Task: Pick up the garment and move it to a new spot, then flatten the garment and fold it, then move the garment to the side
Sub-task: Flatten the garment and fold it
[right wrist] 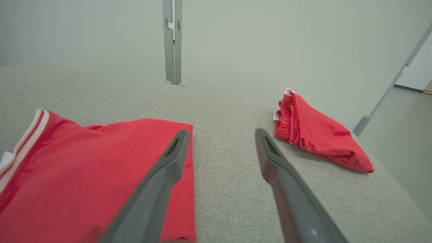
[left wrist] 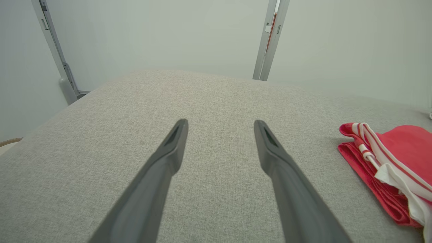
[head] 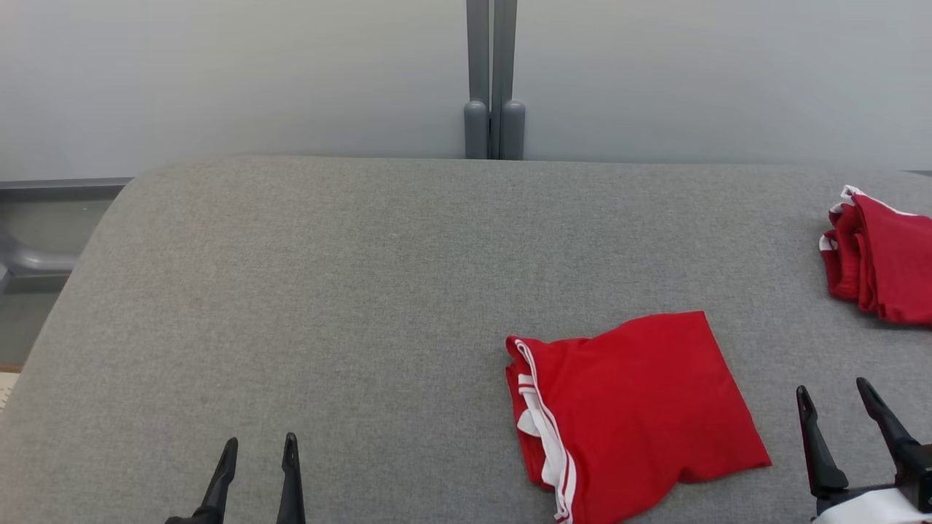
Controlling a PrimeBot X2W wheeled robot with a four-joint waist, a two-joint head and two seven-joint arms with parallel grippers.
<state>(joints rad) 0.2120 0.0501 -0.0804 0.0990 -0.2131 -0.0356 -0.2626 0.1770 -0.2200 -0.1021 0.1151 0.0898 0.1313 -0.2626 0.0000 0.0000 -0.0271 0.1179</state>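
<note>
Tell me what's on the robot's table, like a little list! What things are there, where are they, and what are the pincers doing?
surface: grey fabric table
near garment: red garment with white trim, folded, lying flat on the robot's right side
far garment: second red garment, folded, at the far right edge, apart from the first
left pincer: open, empty, over bare table
right pincer: open, empty, just right of the trimmed garment
behind the table: grey post against a pale wall
</note>
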